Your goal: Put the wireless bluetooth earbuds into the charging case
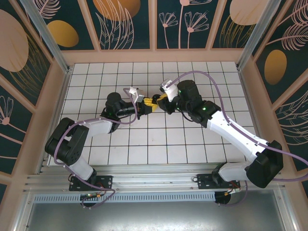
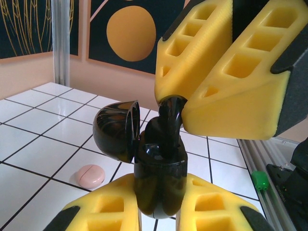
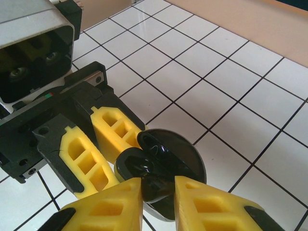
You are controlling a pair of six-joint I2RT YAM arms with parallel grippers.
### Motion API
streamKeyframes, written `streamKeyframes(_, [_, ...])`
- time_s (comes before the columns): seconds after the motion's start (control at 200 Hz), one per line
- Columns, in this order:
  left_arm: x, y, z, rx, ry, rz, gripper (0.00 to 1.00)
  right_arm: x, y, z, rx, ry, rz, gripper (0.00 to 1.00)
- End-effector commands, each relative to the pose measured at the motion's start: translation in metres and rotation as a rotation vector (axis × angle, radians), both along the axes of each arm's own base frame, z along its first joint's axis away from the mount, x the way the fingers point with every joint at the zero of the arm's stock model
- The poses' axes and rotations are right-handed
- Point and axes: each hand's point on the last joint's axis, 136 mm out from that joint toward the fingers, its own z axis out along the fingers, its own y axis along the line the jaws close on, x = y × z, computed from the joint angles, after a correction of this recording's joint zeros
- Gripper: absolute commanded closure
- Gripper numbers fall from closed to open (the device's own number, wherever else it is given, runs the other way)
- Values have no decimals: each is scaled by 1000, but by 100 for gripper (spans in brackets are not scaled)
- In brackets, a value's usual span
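My left gripper (image 2: 159, 188) is shut on a black charging case (image 2: 160, 180), held upright above the tiles with its lid (image 2: 114, 131) swung open to the left. My right gripper (image 3: 159, 195) comes in from above and is shut on a black earbud (image 3: 160, 185). The earbud (image 2: 168, 120) reaches down into the case's open top. In the right wrist view the case body (image 3: 131, 166) and its lid (image 3: 180, 154) sit just beyond my fingertips. From above, the left gripper (image 1: 143, 104) and right gripper (image 1: 157, 101) meet over the middle of the table.
A pale pink round disc (image 2: 90, 175) lies on the white tiled table (image 2: 33, 154), left of the case. An aluminium rail (image 2: 262, 168) with a green part (image 2: 260, 181) runs along the right. Patterned walls (image 1: 154, 24) enclose the workspace.
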Motion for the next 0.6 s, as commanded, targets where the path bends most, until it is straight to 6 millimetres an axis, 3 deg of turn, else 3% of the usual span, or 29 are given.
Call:
streamKeyframes(0.0, [-4, 2, 26, -40, -74, -11, 91, -3, 3, 6, -11, -5, 20, 74])
streamKeyframes(0.35, [-4, 2, 25, -37, -73, -4, 91, -5, 7, 20, 32, -15, 33, 58])
streamKeyframes(0.596, [2, 5, 19, -22, -79, 45, 91, -11, 12, 49, 130, -16, 53, 47])
